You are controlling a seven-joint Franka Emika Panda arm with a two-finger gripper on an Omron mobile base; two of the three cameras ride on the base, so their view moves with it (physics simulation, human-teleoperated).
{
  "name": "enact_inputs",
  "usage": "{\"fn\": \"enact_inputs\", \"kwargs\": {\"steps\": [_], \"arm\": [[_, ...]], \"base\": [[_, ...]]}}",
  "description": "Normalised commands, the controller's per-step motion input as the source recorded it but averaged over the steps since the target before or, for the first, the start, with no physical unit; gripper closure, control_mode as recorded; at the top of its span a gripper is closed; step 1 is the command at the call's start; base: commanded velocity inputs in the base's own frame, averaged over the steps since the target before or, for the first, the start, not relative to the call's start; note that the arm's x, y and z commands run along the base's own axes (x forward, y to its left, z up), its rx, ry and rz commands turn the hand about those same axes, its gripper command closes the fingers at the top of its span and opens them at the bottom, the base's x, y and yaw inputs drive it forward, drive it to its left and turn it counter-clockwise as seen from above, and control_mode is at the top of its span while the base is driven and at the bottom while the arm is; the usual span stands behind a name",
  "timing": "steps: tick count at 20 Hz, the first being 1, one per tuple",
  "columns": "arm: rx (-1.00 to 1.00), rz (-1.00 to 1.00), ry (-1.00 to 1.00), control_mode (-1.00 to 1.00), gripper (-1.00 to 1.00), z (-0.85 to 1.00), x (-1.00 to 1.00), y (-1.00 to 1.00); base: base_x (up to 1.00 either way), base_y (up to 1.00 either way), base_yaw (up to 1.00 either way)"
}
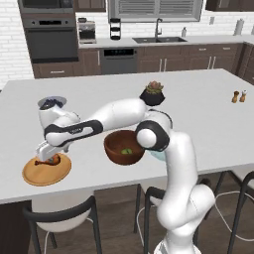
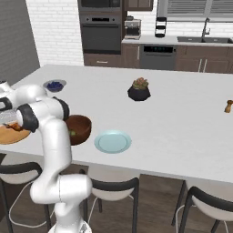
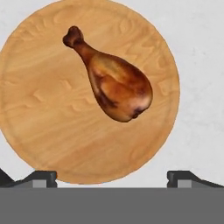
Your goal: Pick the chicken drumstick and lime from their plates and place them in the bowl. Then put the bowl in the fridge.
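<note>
Claw (image 1: 48, 155) hung released over the wooden plate (image 1: 34, 176), ready to descend; the lime (image 1: 127, 151) lay inside the bowl (image 1: 113, 149); from the right, the blue-green plate (image 2: 113, 141) was bare; hand view: chicken drumstick (image 3: 111, 81) pointed bone toward 10 o'clock between wide fingertips (image 3: 41, 177).

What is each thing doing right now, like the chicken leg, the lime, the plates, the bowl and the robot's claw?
chicken drumstick: lying on the wooden plate, not gripped.
wooden plate: on the counter, holding the drumstick.
lime: already inside the bowl.
bowl: upright on the counter.
blue-green plate: empty.
gripper: open, above the drumstick.
</note>
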Motion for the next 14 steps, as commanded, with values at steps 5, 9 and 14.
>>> {"fn": "enact_inputs", "kwargs": {"steps": [5, 9, 14], "arm": [[-0.01, 0.08, -0.06, -1.0, -1.0, -0.38, 0.24, 0.0], [0.0, 0.12, -0.05, -1.0, -1.0, -0.55, 0.36, 0.01], [0.01, 0.12, -0.01, -1.0, -1.0, -0.07, 0.38, 0.31]], "base": [[0.0, 0.0, 0.0], [0.0, 0.0, 0.0], [0.0, 0.0, 0.0]]}}
